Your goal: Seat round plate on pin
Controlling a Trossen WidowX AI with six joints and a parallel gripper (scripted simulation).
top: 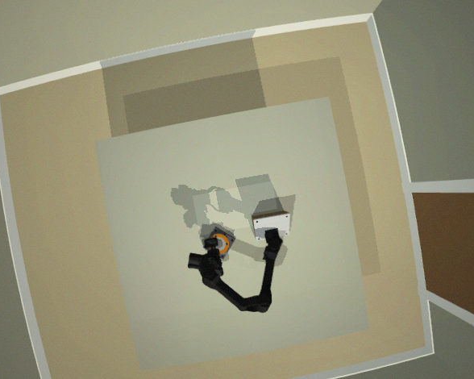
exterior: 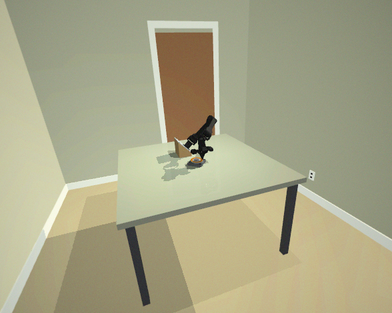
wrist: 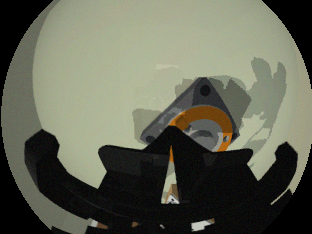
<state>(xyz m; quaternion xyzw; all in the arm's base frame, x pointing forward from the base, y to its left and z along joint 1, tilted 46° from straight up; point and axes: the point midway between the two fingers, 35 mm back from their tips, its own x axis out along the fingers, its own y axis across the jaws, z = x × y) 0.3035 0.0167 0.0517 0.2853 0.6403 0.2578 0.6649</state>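
The round plate, an orange ring with a paler middle (top: 226, 237) (exterior: 191, 160) (wrist: 207, 113), sits on the dark square base (top: 225, 234) (exterior: 195, 164) (wrist: 192, 95). A raised, darker orange part, seemingly the tab (wrist: 179, 119), shows at the ring's upper left in the wrist view. Small dark spots show on the plate there; which is the tab's hole or the pin I cannot tell. My gripper (exterior: 203, 158) (wrist: 171, 129) is shut and empty, pointing down at the plate's edge close to the tab. Its tips hide the near part of plate and base; contact cannot be told.
A wedge-shaped block with a white sloping face (top: 272, 222) (exterior: 181, 149) carries the arm's foot, beside the base. The arm bends out and back over the pale table (top: 168, 318) (exterior: 243, 172). Shadows of arm and block fall on the table.
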